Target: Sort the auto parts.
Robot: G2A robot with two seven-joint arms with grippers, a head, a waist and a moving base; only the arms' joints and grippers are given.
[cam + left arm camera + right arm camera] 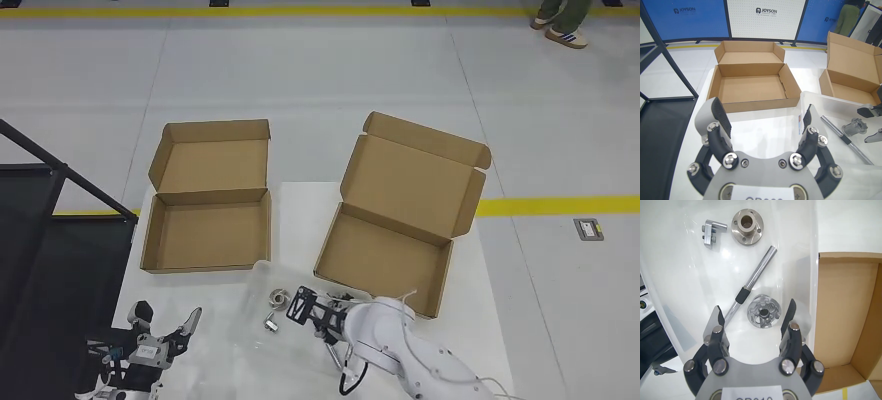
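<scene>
Pick setup: right gripper (pixel 755 309) straddling toothed hub (pixel 763 316)
Jaws released to close on it; left gripper (pixel 762 105) near-left, likewise released

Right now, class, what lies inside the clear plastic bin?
Four metal parts: a flanged hub, a small clamp block, a chrome rod and a toothed wheel. The open right pincer hides the rod's near end.

Mirror-polished metal rod (pixel 757 270), brushed metal flange (pixel 747 226) and rough-cast metal hub (pixel 763 315) in a glossy clear plastic bin (pixel 696 279), beside a matt cardboard box (pixel 844 306).
</scene>
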